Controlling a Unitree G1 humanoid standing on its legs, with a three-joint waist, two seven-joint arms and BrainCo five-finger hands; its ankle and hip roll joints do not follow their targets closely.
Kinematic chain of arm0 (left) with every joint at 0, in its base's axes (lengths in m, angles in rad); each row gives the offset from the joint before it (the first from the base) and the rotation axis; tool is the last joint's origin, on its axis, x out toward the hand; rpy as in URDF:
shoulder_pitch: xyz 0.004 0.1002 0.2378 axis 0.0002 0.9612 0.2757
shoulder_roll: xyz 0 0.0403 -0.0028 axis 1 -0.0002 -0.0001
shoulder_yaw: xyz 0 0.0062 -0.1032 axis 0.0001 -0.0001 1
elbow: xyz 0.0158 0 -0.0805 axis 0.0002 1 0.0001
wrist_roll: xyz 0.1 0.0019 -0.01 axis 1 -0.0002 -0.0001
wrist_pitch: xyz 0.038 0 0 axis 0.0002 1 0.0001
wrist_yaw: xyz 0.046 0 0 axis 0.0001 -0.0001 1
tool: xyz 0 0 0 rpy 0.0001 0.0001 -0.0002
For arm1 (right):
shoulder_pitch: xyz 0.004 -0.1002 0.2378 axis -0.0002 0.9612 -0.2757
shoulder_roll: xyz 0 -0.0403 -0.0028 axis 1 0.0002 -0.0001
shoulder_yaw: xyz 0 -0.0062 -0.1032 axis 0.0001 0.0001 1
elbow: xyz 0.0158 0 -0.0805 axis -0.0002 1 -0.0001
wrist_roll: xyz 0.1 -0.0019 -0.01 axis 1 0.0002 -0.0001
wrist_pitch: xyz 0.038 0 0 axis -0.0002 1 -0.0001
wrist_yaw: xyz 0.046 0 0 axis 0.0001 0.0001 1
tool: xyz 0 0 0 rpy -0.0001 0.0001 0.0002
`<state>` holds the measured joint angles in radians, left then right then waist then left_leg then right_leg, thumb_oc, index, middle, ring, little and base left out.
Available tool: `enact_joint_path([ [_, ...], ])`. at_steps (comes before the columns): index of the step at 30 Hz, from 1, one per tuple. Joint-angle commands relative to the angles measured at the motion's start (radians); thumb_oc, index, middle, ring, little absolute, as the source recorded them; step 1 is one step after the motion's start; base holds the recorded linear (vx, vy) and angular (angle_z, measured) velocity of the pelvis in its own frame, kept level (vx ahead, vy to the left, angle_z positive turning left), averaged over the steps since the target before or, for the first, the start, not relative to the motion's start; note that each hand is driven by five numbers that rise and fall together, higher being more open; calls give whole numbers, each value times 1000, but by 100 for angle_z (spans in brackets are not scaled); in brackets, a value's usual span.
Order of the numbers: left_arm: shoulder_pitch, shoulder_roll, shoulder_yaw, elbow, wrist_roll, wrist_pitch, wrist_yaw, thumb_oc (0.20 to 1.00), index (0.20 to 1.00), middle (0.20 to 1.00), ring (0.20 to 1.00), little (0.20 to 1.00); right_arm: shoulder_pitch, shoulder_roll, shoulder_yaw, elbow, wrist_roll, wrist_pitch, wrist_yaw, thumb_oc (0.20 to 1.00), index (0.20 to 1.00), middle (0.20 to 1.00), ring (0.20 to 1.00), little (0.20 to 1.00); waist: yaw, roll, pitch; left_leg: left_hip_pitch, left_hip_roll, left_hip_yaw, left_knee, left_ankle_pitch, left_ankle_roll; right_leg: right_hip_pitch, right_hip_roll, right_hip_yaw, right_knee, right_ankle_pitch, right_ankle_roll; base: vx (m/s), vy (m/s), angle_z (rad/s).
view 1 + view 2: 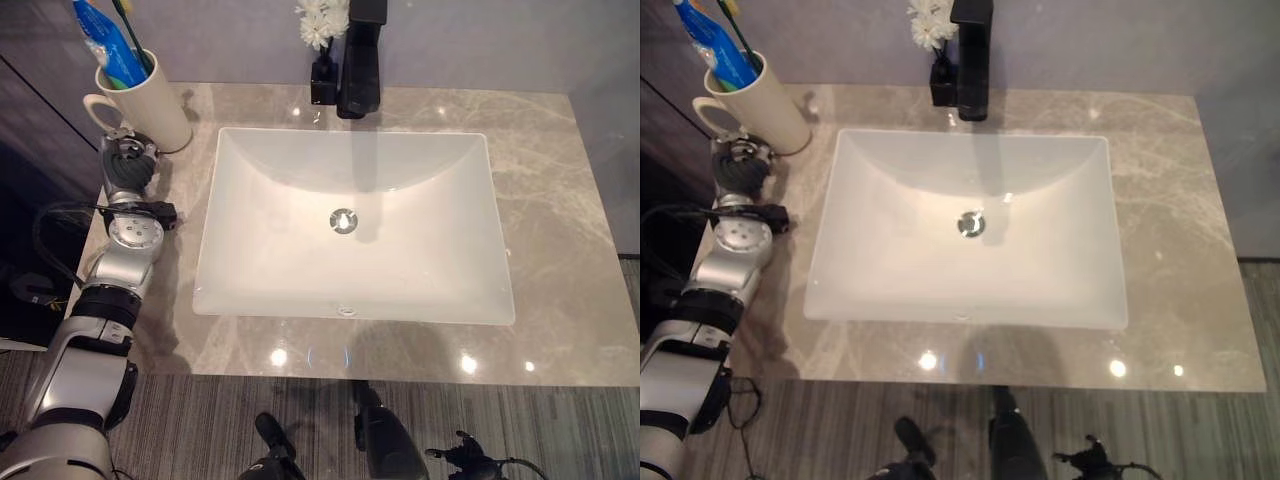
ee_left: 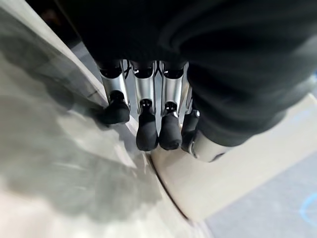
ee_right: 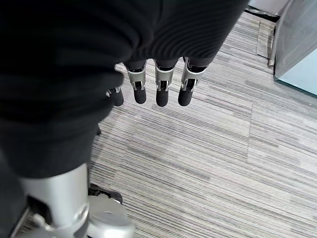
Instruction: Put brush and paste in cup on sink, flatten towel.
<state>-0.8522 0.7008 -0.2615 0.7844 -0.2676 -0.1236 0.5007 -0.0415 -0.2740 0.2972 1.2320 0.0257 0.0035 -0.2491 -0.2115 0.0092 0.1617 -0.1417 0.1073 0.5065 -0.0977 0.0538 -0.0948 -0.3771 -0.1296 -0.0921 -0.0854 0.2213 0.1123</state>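
Cup: I see the cream cup (image 1: 150, 95) at the counter's (image 1: 560, 250) far-left corner, about 10 o'clock from the sink (image 1: 420, 260), standing upright with its handle turned outward to the left.
Brush and paste: the green-handled brush (image 1: 132, 35) and the blue paste tube (image 1: 105, 40) already stand in the cup, leaning toward 11 o'clock. I judge this part done.
Towel: I can't find one anywhere on the counter, so the flattening step has nothing I can point at.
Handling: the cup looks like ceramic, so stiff, glossy, probably slippery and breakable if tipped; I'd take it by the handle or round the body. Brush and paste are light, and top-heavy in the cup.
Left robot hand: my left robot hand (image 1: 128, 165) sits on the counter at 6 o'clock from the cup, just beside its base. In the left wrist view its fingers (image 2: 147, 131) are curled closed, tips close to the cup's foot (image 2: 198, 183); I can't tell whether they touch. It grasps nothing.
Right robot hand: my right robot hand (image 3: 158, 87) hangs over the striped floor (image 3: 208, 163), fingers straight and loose, empty.
Beyond: black tap (image 1: 360, 60) at 12 o'clock behind the sink, white flowers (image 1: 322, 20) beside it.
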Motion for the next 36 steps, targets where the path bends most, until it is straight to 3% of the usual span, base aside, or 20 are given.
enact_joint_path([
  [1, -82, 47, 5, 88, -16, 6, 39, 200, 200, 200, 200, 200, -27, -12, 24, -1, 30, 0, -25, 1000, 1000, 1000, 1000, 1000, -9, 10, 69, 66, 20, -80, 10, -11, -57, 73, -5, -31, 42, -93, 57, 0, 0, 0],
  [20, -289, 70, -114, 284, 6, 50, 55, 200, 200, 200, 200, 200, -7, -20, 65, -20, 49, -19, -25, 1000, 1000, 1000, 1000, 1000, -36, -13, 63, 56, 34, -67, 10, -5, -64, 53, 13, -21, 44, -84, 58, 1, -2, 0],
  [34, -358, 104, -190, 367, 38, 71, 6, 200, 200, 200, 200, 200, 37, -13, 90, -45, 53, -38, -11, 1000, 1000, 1000, 1000, 1000, -52, -25, 59, 34, 52, -49, 10, 9, -80, 18, 30, 5, 27, -62, 58, 9, -3, -5],
  [36, -356, 94, -195, 372, 44, 71, -2, 200, 200, 200, 200, 200, 38, -12, 94, -48, 51, -39, -11, 1000, 1000, 1000, 1000, 1000, -49, -16, 57, 43, 54, -60, 10, -17, -86, 28, 34, 11, 20, -80, 67, 89, 40, -6],
])
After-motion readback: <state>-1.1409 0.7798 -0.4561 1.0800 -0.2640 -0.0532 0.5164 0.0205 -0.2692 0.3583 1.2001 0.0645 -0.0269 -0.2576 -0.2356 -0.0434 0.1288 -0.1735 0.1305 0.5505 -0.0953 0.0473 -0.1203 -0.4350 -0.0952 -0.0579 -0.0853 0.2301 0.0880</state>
